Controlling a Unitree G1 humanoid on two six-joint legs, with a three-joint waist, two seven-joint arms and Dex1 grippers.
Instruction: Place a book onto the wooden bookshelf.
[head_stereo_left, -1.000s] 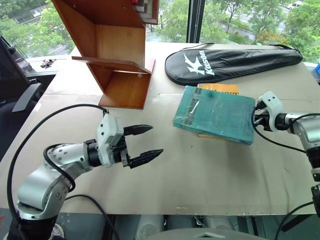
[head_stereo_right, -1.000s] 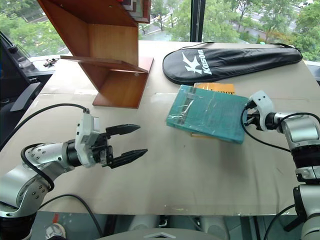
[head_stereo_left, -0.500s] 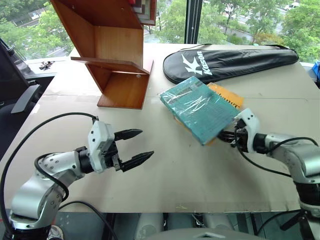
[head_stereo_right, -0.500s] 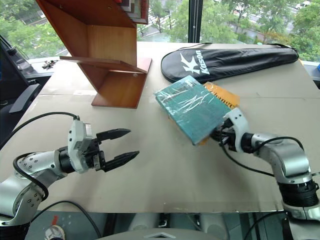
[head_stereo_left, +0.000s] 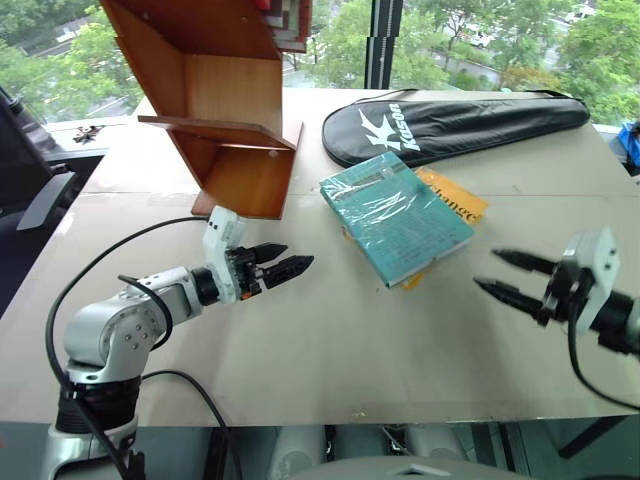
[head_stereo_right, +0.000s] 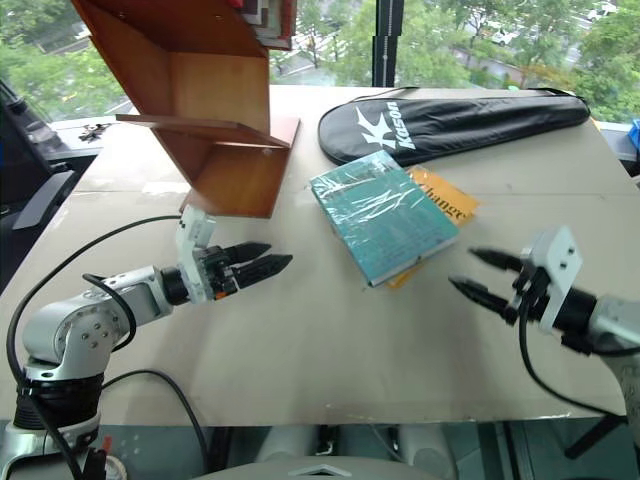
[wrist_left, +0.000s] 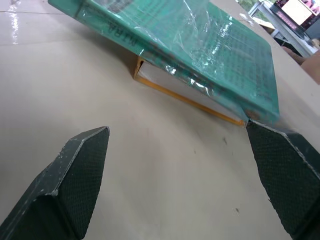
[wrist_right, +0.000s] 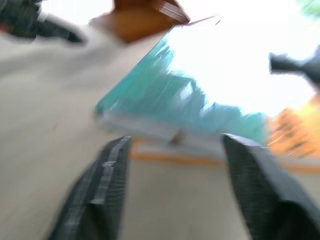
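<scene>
Both grippers are now open and empty: the right gripper (head_stereo_left: 512, 276) has let go of the book (head_stereo_left: 396, 222), which now lies on the yellow book (head_stereo_left: 452, 200) beside the wooden bookshelf (head_stereo_left: 225, 100), facing the left gripper (head_stereo_left: 287, 264), so shelving remains undone.

Bright daylight floods in from the far windows (head_stereo_left: 470, 40), washing the table (head_stereo_left: 330, 340) evenly with only soft shadows. Glare streaks the book (head_stereo_left: 395, 220) in its plastic wrap. The right wrist view is heavily motion-blurred and overexposed; the left wrist view is sharp.
</scene>
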